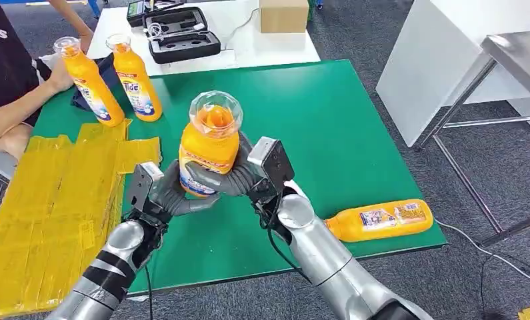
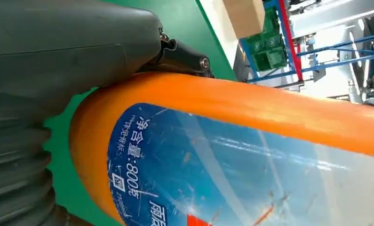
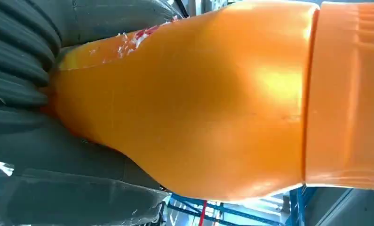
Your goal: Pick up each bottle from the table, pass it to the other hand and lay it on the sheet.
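Bare green table (image 1: 329,113) ahead and right of both hands: open passage. Lying bottle (image 1: 379,221) blocks near right edge. Yellow sheet (image 1: 49,207) open on left; two upright bottles (image 1: 89,81) (image 1: 134,77) and person's arm (image 1: 15,110) crowd its far end.

An open black tool case (image 1: 182,35) and a cardboard box (image 1: 283,15) sit on the white counter (image 1: 275,47); a person's forearm (image 1: 15,110) rests nearby.
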{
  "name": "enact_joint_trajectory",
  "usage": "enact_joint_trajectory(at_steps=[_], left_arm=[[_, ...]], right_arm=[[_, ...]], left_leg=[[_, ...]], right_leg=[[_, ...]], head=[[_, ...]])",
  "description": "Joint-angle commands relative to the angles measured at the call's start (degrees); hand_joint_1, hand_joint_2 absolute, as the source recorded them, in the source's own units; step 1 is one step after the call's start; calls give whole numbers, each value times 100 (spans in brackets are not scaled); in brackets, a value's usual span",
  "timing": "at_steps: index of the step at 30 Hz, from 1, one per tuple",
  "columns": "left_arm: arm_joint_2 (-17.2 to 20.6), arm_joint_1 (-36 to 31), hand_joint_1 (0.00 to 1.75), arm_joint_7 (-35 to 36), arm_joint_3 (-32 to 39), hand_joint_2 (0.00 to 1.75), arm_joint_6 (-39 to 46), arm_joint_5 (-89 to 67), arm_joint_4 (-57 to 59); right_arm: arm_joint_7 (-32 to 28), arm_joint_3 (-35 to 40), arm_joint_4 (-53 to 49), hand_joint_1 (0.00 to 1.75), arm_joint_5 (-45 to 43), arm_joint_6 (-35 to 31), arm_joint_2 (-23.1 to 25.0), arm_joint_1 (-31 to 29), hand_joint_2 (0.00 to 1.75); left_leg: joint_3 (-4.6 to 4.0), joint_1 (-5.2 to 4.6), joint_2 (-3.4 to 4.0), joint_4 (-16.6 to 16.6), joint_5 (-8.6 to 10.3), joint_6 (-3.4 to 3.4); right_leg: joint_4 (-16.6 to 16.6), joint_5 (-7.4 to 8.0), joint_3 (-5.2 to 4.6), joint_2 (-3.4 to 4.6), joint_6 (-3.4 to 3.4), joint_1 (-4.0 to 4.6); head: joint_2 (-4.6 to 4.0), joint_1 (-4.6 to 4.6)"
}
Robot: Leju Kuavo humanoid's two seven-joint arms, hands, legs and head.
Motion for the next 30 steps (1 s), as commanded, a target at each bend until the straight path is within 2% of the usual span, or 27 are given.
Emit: enact_joint_trajectory(at_steps=[1, 13, 14, 15, 16, 24, 30], left_arm=[[22, -346, 175, 11, 78, 175, 48, 63, 170], [20, -345, 175, 18, 87, 175, 35, 115, 202], [28, -344, 175, 17, 88, 175, 37, 116, 199], [36, -346, 175, 17, 90, 175, 41, 116, 198], [54, -341, 175, 15, 125, 175, 71, 125, 198], [187, -322, 175, -38, 421, 175, 314, 26, 258], [207, -323, 175, -62, 491, 175, 380, -53, 261]], right_arm=[[32, 280, 219, 175, -9, -3, -151, -21, 175], [33, 247, 252, 175, 16, -39, -145, -4, 175], [15, 228, 202, 162, 5, -59, -150, 25, 175], [10, 220, 152, 21, 3, -69, -160, 48, 175], [-19, 189, 52, 0, 17, -156, -169, 109, 175], [12, -143, -839, 0, -78, -430, -472, 470, 175], [-28, -299, -1027, 0, -72, -605, -503, 595, 175]], left_leg=[[29, 7, -17, 4, -14, -4], [30, 8, -18, 4, -14, -5], [42, 11, -21, 7, -21, -6], [26, 7, -17, 3, -12, -4], [17, 7, -12, 0, -7, -4], [17, 8, -12, 3, -10, -3], [19, 5, -15, 4, -9, -3]], right_leg=[[1, -14, 33, -3, -9, 5], [1, -15, 34, -4, -10, 6], [3, -22, 47, -2, -13, 8], [0, -13, 30, -4, -9, 5], [-3, -7, 21, -3, -7, 6], [-2, -9, 22, -2, -7, 7], [1, -10, 22, -4, -7, 3]], head=[[0, 0], [0, 0], [0, 0], [0, 0], [0, 0], [0, 2], [0, 0]])
